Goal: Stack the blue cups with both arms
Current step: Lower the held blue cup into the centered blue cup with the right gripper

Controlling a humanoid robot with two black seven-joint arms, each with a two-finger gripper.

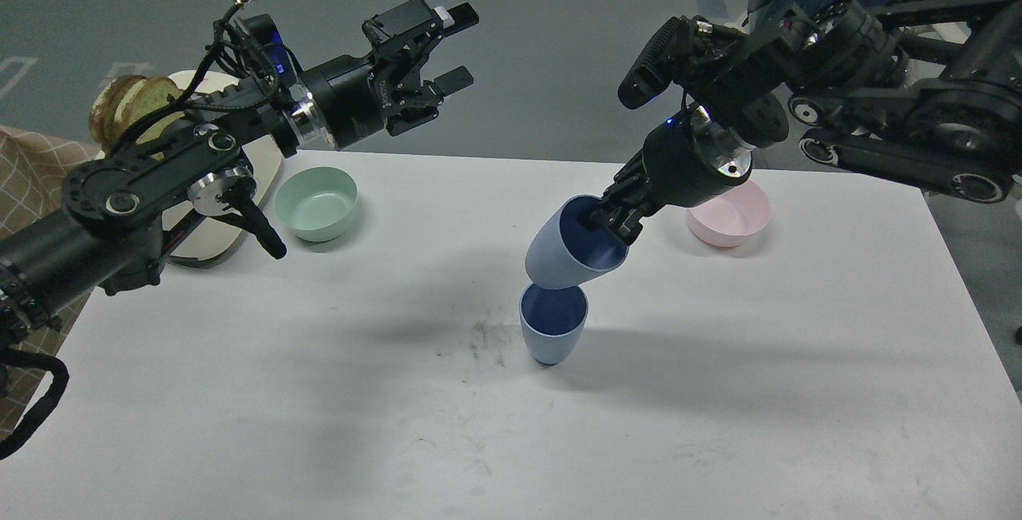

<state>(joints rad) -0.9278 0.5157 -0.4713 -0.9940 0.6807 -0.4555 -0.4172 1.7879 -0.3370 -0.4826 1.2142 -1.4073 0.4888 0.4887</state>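
The right gripper (611,220), jaws clamped on the tilted cup's (571,244) rim, is holding its base just above the upright cup (552,330) on the surface (319,392), while the left gripper's (459,49) jaws are gaping, well away.

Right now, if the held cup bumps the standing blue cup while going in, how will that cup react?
The standing cup will probably tip easily: it tapers to a narrow base. It looks like light plastic, so it may also skid on the smooth white table. The held cup hangs tilted in the right gripper, so an off-centre nudge seems likely.
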